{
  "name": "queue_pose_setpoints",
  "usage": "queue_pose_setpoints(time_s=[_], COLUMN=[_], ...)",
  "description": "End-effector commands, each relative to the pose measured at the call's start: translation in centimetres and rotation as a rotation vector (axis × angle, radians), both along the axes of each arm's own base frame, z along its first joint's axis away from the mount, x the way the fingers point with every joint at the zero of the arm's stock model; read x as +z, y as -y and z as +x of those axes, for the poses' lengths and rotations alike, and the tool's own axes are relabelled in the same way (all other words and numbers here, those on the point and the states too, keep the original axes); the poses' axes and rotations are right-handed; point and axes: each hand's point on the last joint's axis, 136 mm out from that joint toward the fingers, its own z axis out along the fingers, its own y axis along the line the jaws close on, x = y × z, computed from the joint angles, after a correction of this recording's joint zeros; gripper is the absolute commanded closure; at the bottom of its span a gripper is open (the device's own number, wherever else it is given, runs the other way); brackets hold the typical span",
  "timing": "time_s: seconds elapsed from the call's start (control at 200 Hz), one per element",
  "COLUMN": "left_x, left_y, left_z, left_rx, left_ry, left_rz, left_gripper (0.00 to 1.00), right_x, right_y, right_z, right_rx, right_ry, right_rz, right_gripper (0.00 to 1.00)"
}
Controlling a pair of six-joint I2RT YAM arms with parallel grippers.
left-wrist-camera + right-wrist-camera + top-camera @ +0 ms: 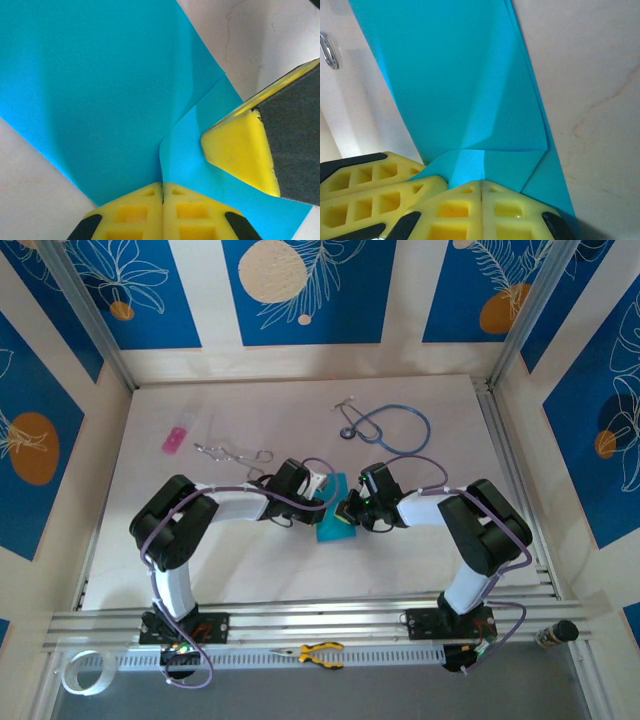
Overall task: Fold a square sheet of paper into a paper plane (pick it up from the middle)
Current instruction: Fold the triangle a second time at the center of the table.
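Operator: Yellow fingertips of left gripper (162, 200), condition?
Technician: Pressed together, pinching the square sheet of paper (100, 90); likewise the right gripper (481, 195), opposite. Sheet lies mid-table (250, 565), long axis near-to-far between them.

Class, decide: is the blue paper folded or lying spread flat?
Folded: the blue paper shows creases and overlapping layers; left pincer and right pincer pinch it.
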Motion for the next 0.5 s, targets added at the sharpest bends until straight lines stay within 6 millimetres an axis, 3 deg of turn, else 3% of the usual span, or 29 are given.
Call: queue_pose_setpoints(time_s=[0.0,0.14,0.275,0.345,0.495], left_x=[1.1,3.5,5.0,5.8,7.8], left_y=[-0.9,-1.1,-2.0,-2.1,-0.1], left_z=[0.4,1.3,1.0,0.4,-2.1], left_rx=[0.047,0.108,0.161,0.173,0.125], left_ry=[-0.015,-0.005,-0.015,-0.036,-0.143], left_rz=[0.022,0.008,0.015,-0.007,-0.155], left_gripper=[0.87,0.66,0.63,0.67,0.93], right_x=[-3.6,-3.4,-3.4,-3.4,-3.3], right_y=[2.4,2.5,2.6,2.6,2.6], right_z=[-2.2,-2.2,-2.2,-2.3,-2.3], right_rx=[-0.029,-0.026,-0.028,-0.031,-0.034], right_ry=[-0.108,-0.107,-0.11,-0.113,-0.112], right_rz=[-0.097,-0.104,-0.105,-0.104,-0.106], right_gripper=[1.0,1.0,1.0,1.0,1.0])
